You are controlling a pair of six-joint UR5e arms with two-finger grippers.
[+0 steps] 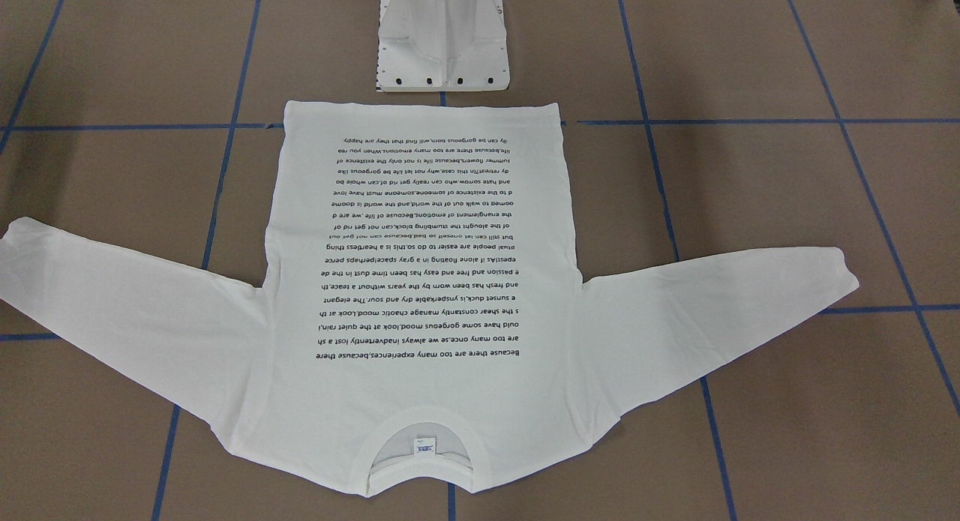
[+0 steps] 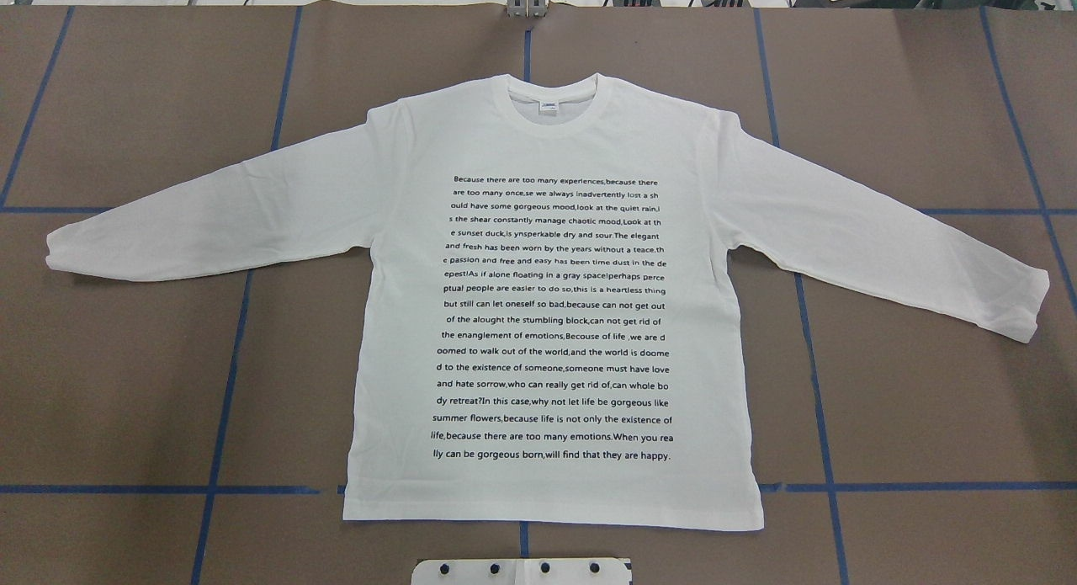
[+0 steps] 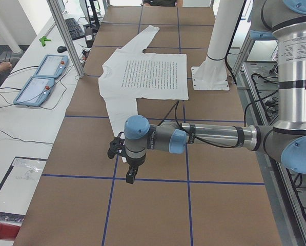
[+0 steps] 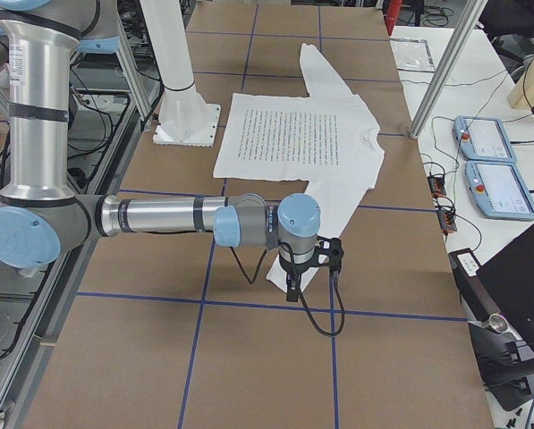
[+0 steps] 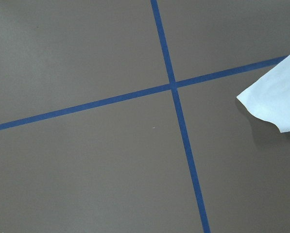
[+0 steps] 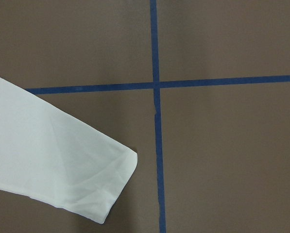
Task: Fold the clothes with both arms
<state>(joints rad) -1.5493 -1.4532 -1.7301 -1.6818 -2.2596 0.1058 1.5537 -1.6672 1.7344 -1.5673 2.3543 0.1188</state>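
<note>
Fold not started: white long-sleeved T-shirt (image 2: 547,316) lies flat, print up. Left gripper (image 3: 131,174) and right gripper (image 4: 291,288) hover near its sleeve cuffs (image 6: 110,184); whether their fingers are apart or together cannot be told. Next, probably: pinch the cuffs.

The white long-sleeved T-shirt (image 2: 553,307) bears a block of black printed text (image 2: 553,383). The flat brown table (image 2: 126,358) has a grid of blue tape lines (image 2: 225,400). The grey-metal left arm (image 3: 214,136) and right arm (image 4: 159,216) have light blue joint caps (image 3: 137,125).
</note>
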